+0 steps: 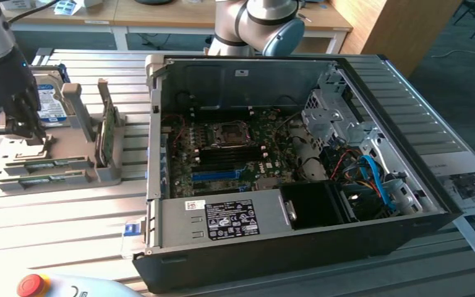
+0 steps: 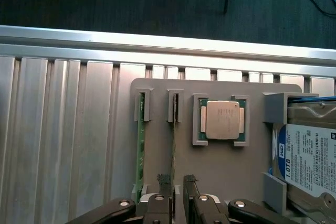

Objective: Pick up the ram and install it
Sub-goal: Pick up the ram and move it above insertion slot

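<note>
Step in hand: the pick-up is judged to be under way; the gripper [image 2: 176, 192] is positioned low over the grey parts holder [image 2: 157, 145], not yet closed on anything.

Fingers: seen partly open in the wrist view, one fingertip [image 2: 164, 182] to either side of a thin green board edge; nothing is gripped.

Ram: one stick [image 2: 174, 116] is stood on edge in a slot of the holder, lined up between the fingers; a second stick [image 2: 139, 145] is stood in the neighbouring slot, on the side away from the processor [image 2: 223, 119].

Next move: a straight descent is judged to be needed, so that the stick is kept centred between the fingers; a firm but gentle closing would be called for on so thin a board.

Holder in the exterior view: the gripper [image 1: 15, 127] is seen over the holder, beside the open computer case [image 1: 303, 247].

Counter: a ribbed metal surface [image 2: 52, 145]; holder and case are carried on it.

Room: wooden desks [image 1: 180, 18] are seen beyond the case.
</note>
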You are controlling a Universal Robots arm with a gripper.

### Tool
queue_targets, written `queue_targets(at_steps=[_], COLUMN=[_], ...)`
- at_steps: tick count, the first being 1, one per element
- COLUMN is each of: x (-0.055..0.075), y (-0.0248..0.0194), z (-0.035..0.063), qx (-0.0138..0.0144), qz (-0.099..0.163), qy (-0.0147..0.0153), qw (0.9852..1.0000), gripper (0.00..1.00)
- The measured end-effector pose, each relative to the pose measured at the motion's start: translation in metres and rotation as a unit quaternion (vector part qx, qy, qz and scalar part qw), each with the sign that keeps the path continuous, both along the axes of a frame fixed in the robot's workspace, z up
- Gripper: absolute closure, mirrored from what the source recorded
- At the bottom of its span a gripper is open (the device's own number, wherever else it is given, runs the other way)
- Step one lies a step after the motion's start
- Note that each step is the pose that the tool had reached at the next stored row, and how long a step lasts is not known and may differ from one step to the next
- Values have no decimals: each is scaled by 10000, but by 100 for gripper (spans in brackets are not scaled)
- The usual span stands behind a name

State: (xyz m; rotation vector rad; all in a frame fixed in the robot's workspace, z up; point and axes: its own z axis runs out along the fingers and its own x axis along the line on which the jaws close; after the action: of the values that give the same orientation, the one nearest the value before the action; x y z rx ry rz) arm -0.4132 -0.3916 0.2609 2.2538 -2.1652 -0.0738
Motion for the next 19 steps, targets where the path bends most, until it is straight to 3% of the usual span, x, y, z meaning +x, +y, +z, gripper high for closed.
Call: queue_targets(at_steps=[19], x=[-14], y=[0], z=[-335], qx=[0], qz=[0], qy=[0], qw=[10000], gripper=[76])
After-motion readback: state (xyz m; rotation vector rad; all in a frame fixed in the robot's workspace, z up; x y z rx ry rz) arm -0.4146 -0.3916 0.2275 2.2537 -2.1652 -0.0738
